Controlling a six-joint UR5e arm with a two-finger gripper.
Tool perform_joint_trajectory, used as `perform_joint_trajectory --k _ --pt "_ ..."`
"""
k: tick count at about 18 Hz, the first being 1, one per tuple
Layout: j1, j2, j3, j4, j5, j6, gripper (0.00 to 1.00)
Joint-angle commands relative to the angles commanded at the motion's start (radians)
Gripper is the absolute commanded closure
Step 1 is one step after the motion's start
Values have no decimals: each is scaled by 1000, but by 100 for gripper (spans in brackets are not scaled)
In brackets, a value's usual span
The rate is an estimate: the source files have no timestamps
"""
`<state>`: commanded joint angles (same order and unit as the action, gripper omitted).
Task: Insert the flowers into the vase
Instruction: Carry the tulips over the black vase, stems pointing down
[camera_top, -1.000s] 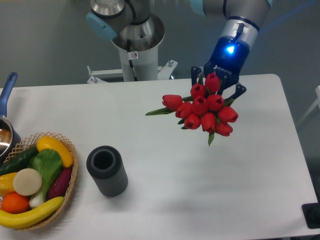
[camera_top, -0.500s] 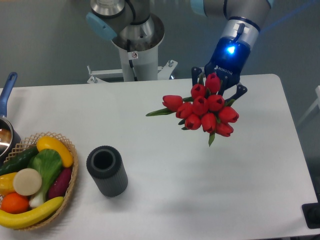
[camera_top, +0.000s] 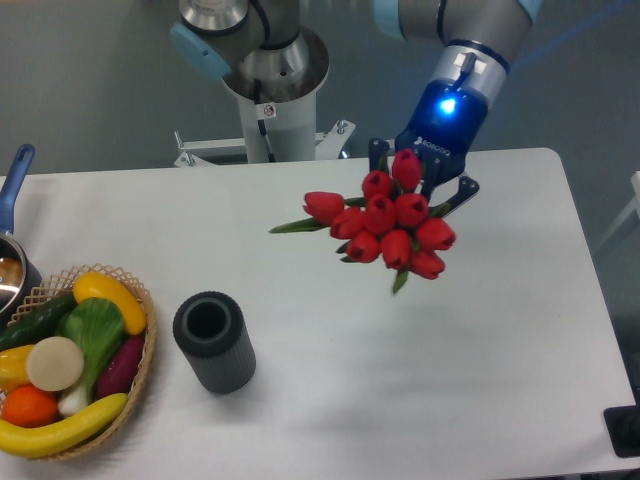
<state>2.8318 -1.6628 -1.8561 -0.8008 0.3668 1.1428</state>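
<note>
A bunch of red closed tulips, the flowers (camera_top: 388, 224), hangs in the air over the right half of the white table, heads facing the camera, one green leaf sticking out left. My gripper (camera_top: 421, 178) is behind the bunch, its dark fingers (camera_top: 463, 189) shut on the stems, which the blooms hide. The vase (camera_top: 213, 340), a dark grey ribbed cylinder with a round open mouth, stands upright on the table at the lower left, well apart from the flowers.
A woven basket (camera_top: 141, 371) with fruit and vegetables sits left of the vase at the table's left edge. A pot with a blue handle (camera_top: 14, 179) shows at the far left. The robot base (camera_top: 272, 95) stands behind the table.
The gripper has carried the flowers a little to the left; vase and basket have not moved.
</note>
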Motion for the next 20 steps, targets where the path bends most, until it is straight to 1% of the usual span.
perform_joint_trajectory --k 4,7,8,10,13,15,18,20 --pt "-51 0 3 6 -139 20 64" --pt "-110 -2 8 6 -199 21 64" --pt "-130 -17 12 6 -239 21 64" --pt "-143 -37 17 6 -330 25 64" --pt "-164 -49 29 6 -350 34 65" --pt "-186 -57 40 6 -359 76 65" --pt "-230 -106 58 6 -393 150 65" --pt "-248 -120 58 6 -398 184 65"
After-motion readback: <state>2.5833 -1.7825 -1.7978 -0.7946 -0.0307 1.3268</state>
